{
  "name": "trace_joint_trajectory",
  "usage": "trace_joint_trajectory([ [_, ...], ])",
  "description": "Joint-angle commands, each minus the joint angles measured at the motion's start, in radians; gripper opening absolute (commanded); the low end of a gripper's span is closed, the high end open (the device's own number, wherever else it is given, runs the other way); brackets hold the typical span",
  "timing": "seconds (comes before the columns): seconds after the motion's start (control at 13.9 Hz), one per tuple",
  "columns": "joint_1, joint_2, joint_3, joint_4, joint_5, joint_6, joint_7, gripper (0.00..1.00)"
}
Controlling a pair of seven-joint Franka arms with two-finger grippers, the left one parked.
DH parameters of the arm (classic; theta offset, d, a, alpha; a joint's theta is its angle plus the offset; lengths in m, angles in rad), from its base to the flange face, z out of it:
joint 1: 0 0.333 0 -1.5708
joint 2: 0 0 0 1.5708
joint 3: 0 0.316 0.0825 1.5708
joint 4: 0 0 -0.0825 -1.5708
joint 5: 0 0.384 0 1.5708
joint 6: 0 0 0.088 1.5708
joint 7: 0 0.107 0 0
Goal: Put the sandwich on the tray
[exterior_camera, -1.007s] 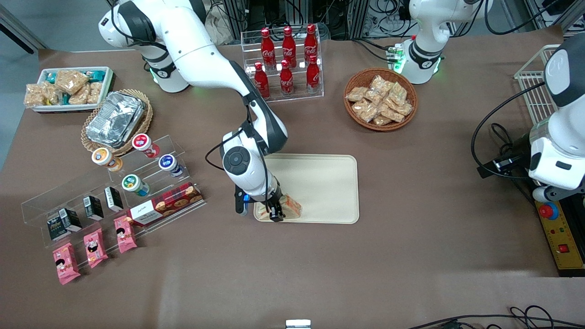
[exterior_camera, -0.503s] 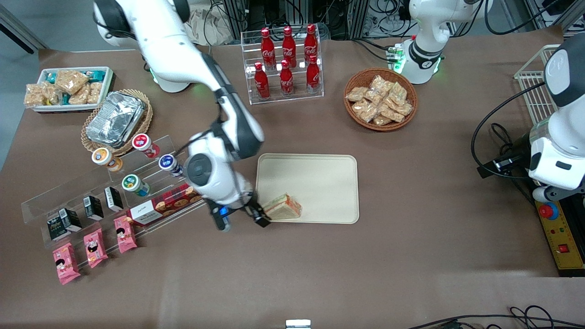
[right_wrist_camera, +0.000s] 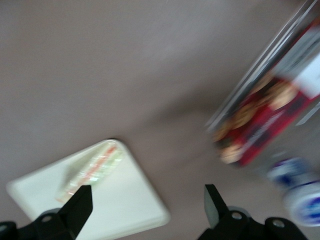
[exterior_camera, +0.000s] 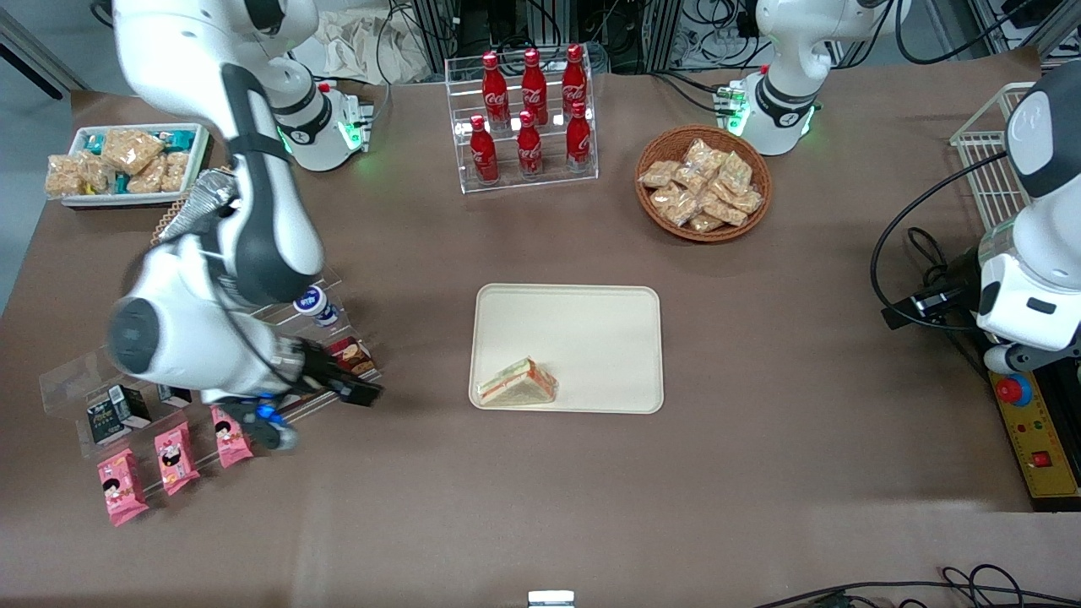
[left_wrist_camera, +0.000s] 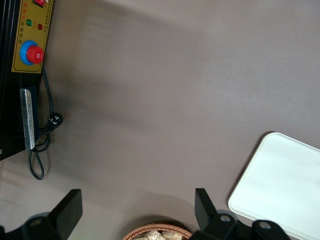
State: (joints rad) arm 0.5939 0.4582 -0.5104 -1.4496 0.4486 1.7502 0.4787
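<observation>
The sandwich [exterior_camera: 517, 384], a wrapped wedge with orange and green filling, lies on the cream tray [exterior_camera: 591, 329] in the corner nearest the front camera and toward the working arm's end. The wrist view shows the same sandwich [right_wrist_camera: 91, 168] on the tray [right_wrist_camera: 125, 205]. My gripper [exterior_camera: 359, 392] is open and holds nothing. It hangs above the brown table, well clear of the tray, close to the acrylic shelf's red cookie box [exterior_camera: 350, 355]. Its wide-apart fingers [right_wrist_camera: 212, 202] frame a tray corner and bare table.
An acrylic shelf [exterior_camera: 76, 380] with small cartons, pink packets [exterior_camera: 173, 447] and yoghurt cups [exterior_camera: 314, 304] stands under my arm. A cola bottle rack [exterior_camera: 528, 110] and a wicker basket of snack packets [exterior_camera: 703, 181] sit farther from the camera. A white snack tray [exterior_camera: 127, 165] is at the working arm's end.
My gripper let go of the sandwich and swung away from the tray toward the acrylic shelf. The sandwich stayed where it was on the tray.
</observation>
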Motion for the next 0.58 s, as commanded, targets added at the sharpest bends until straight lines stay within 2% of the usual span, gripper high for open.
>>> trace_joint_trajectory([
  [0.0,-0.018,-0.076,-0.081,-0.02,-0.034,-0.089,-0.171,0.99],
  [0.29,-0.095,-0.144,-0.117,-0.014,-0.12,-0.149,-0.381,0.99],
  [0.5,-0.215,-0.15,-0.056,-0.006,-0.126,-0.204,-0.41,0.99],
])
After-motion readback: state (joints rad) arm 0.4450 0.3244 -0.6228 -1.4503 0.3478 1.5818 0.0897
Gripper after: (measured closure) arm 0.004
